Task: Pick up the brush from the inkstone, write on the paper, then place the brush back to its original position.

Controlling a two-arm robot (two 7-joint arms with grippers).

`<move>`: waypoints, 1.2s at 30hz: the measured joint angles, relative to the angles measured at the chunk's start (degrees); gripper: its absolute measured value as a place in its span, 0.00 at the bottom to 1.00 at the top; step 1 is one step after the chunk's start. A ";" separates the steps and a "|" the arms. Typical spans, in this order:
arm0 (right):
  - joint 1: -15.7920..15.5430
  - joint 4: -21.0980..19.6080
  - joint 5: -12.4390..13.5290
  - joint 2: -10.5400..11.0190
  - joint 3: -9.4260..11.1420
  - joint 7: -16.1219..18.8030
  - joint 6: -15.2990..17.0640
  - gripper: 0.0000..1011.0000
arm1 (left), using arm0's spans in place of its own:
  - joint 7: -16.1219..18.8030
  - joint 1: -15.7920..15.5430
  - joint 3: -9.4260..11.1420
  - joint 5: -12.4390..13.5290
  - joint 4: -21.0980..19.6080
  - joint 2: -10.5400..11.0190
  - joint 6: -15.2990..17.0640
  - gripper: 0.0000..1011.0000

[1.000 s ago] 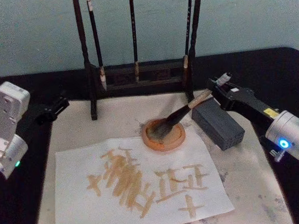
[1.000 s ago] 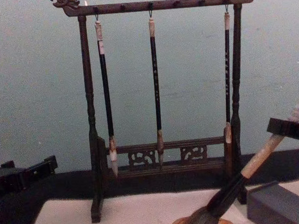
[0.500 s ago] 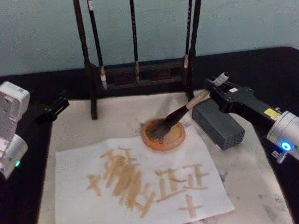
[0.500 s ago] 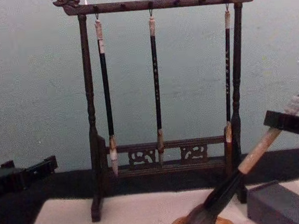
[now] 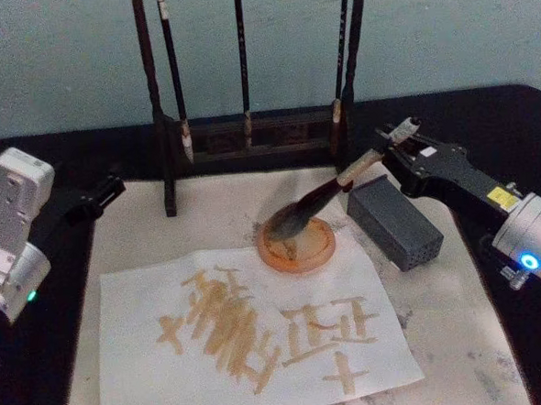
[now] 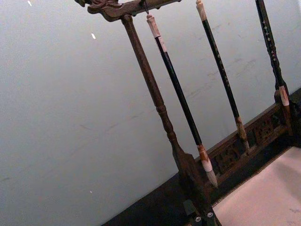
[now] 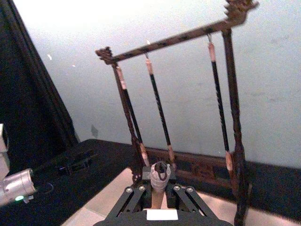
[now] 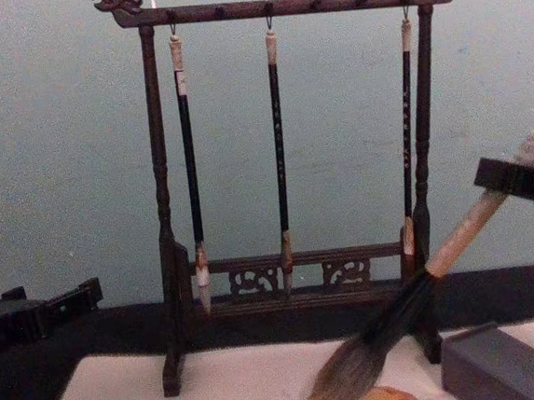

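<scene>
Dim, even light, faint soft shadows, bright glare on wall [image 7: 70, 33].

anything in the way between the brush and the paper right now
Nothing visible. The right gripper holds the brush, bristles over the inkstone, and the paper lies open right in front of it. The grey block sits to the right, the brush rack behind, the left gripper parked far left.

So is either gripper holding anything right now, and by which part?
The right gripper holds the brush near the top of its pale handle, bristles over the inkstone. The left gripper sits empty at the left.
</scene>
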 joint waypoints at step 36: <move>-5.94 -11.80 -19.59 1.55 -7.37 3.64 -1.61 0.16 | 0.00 0.00 0.00 0.00 0.00 0.00 0.00 0.99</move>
